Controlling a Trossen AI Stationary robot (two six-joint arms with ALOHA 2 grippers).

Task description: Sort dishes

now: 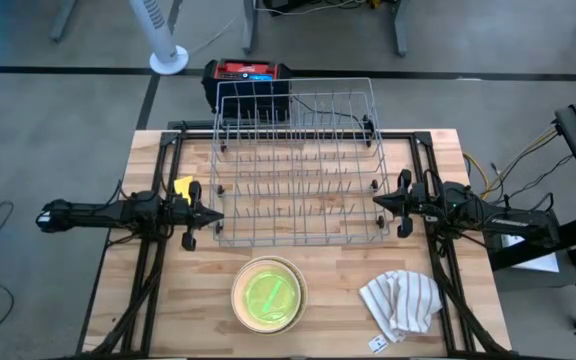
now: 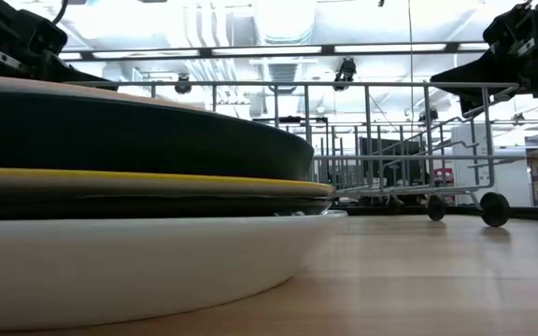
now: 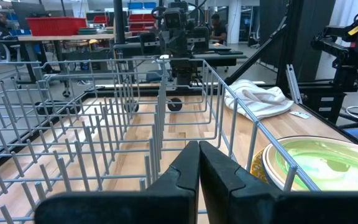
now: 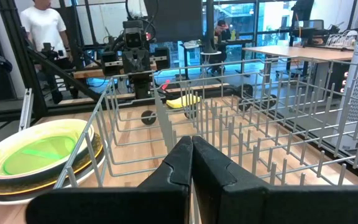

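The stack of round dishes (image 1: 269,294), a lime-green translucent plate on top of cream, yellow, black and white ones, sits on the wooden desk (image 1: 328,300) just in front of the empty grey wire dish rack (image 1: 298,165). A striped white cloth (image 1: 402,303) lies to the stack's right. The left claw (image 1: 208,212), pressed together, hovers at the rack's left end; the right claw (image 1: 380,203), also pressed together, at its right end. Likely best: spread one claw, pinch only the top plate's rim, and stand it between the rack's tines.
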